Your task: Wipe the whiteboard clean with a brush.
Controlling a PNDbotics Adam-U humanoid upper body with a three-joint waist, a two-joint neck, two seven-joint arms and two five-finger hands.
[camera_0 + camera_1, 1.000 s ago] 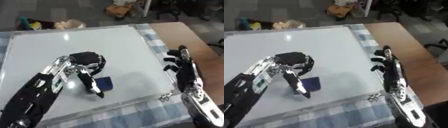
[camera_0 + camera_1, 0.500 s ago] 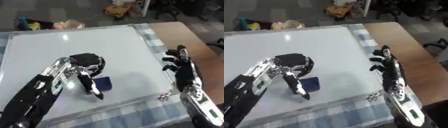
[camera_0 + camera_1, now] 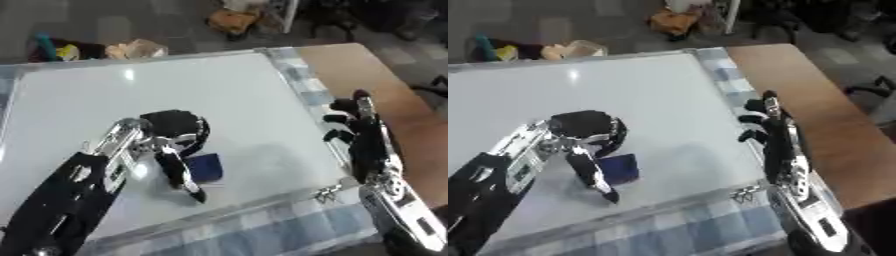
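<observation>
**Left hand at the eraser near the board's front edge**

The small dark-blue rectangular brush (image 3: pixel 205 168) lies flat on the large white whiteboard (image 3: pixel 175 90), down toward the board's near edge and a little left of its middle. Flat is how it needs to sit, so its wiping face drags across the surface. The robot's black left hand (image 3: pixel 175 145) is crouched directly over it, fingers curled downward and one long digit reaching past the brush toward the front edge; it appears to be pinching the brush's left side, though the exact contact is hidden beneath the palm.

The black-and-silver right hand (image 3: pixel 773 135) is held in the air just beyond the whiteboard's right edge, fingers relaxed and slightly spread, gripping nothing. My guess is that it waits there while the other hand is at the brush.

A small metal binder clip (image 3: pixel 327 192) sits at the board's near right corner, probably pinning it in place. Beneath the board shows a blue-and-white checked cloth (image 3: pixel 289 225), and to the right, the bare brown wooden tabletop (image 3: pixel 367 75). I see no clear marks left on the white surface.
</observation>
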